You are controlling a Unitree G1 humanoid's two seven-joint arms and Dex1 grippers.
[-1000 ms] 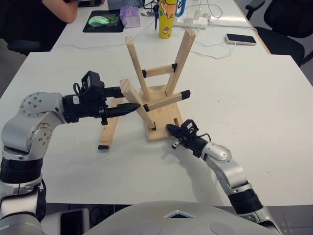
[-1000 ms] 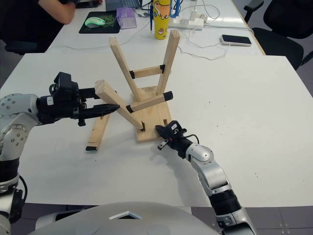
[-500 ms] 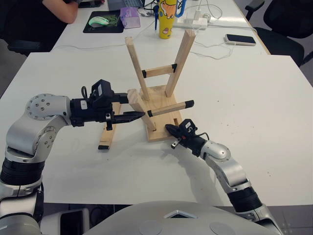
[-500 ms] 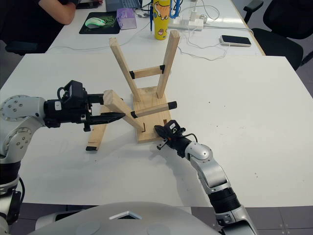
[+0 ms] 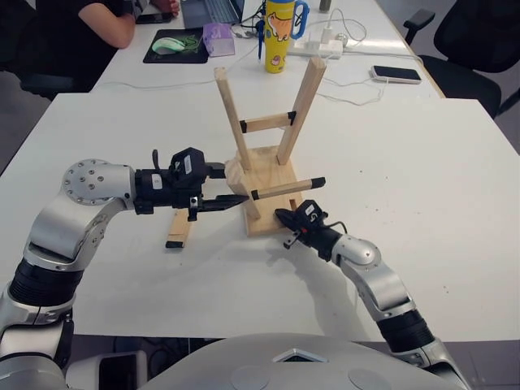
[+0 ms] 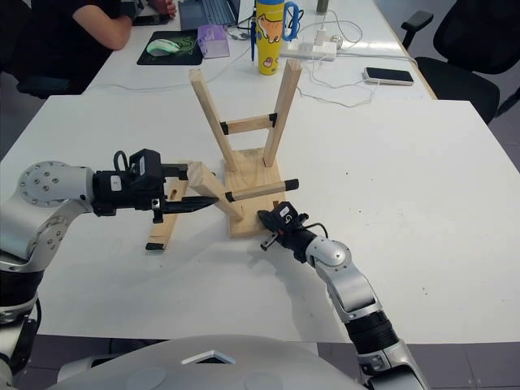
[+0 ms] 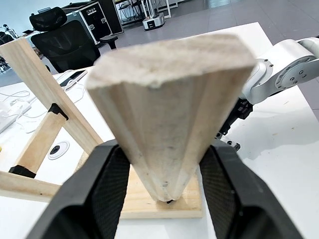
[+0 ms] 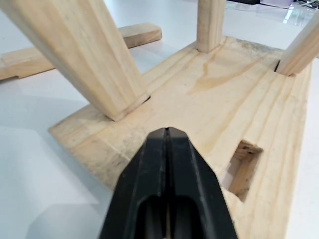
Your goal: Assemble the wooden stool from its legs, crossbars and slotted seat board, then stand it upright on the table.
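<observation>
The left claw (image 5: 233, 199) pinches a tilted leg (image 7: 169, 114) set in the seat board (image 5: 262, 164), while the right claw (image 5: 282, 217), pressed together, touches that board's near edge.

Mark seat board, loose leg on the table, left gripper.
seat board (image 8: 219, 94), right wrist view, bare face.
loose leg (image 5: 178, 231), left eye view, near end.
left gripper (image 5: 230, 185), left eye view, between fingertips.

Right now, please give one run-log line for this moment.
left fingers: shut on tilted leg | right fingers: shut, at seat board edge | standing legs: two, crossbar between | loose leg: on table
</observation>
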